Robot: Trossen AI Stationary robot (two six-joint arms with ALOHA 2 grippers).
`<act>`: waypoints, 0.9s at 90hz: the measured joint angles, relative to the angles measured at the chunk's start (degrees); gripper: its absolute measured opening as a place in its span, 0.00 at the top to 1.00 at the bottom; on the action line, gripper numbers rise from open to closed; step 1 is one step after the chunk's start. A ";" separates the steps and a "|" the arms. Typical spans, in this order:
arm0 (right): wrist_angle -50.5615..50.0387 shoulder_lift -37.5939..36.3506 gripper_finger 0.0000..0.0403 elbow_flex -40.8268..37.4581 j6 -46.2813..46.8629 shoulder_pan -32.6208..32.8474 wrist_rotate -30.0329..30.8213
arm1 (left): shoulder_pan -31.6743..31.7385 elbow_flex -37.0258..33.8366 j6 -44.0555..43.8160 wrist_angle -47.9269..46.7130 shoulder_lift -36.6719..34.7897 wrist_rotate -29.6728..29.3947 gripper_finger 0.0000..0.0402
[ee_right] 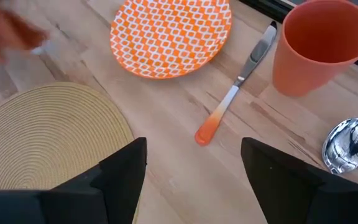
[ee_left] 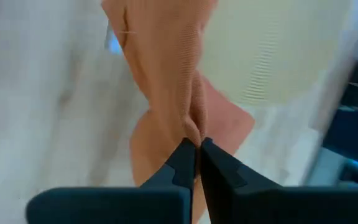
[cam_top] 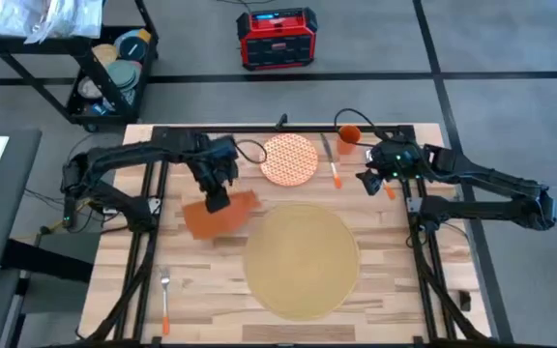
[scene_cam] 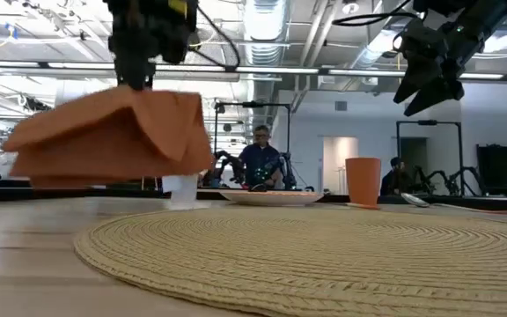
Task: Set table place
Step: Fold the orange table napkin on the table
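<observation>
Woven placemat (cam_top: 302, 259) lies flat on plank worktop (cam_top: 201, 275), near edge. My left claw (cam_top: 217, 200) clamps orange napkin (cam_top: 222, 217), lifted beside it. My right claw (cam_top: 373, 182) spread empty above knife (cam_top: 335, 168). Behind: seated person (scene_cam: 260, 160), ceiling ducts.

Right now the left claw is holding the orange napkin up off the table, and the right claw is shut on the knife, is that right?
Not quite. The right claw is open and holds nothing; the right wrist view shows the knife lying on the table ahead of its spread fingers. The left claw does hold the orange napkin up off the table.
</observation>
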 joint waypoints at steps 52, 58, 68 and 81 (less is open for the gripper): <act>0.06 0.00 0.38 0.00 -3.16 0.00 0.31 | 9.35 -33.38 -12.24 30.82 -0.02 4.70 1.00; 0.08 0.00 0.38 0.00 -3.16 0.00 0.35 | 11.01 -34.12 -12.87 31.47 -0.02 2.14 1.00; 0.08 0.00 0.38 0.00 -2.99 0.00 0.35 | 13.53 -33.21 -13.63 31.45 -0.02 -4.60 1.00; 0.10 0.00 0.38 0.00 -2.97 0.00 0.33 | 16.47 -29.31 -12.08 32.58 -0.19 -9.49 1.00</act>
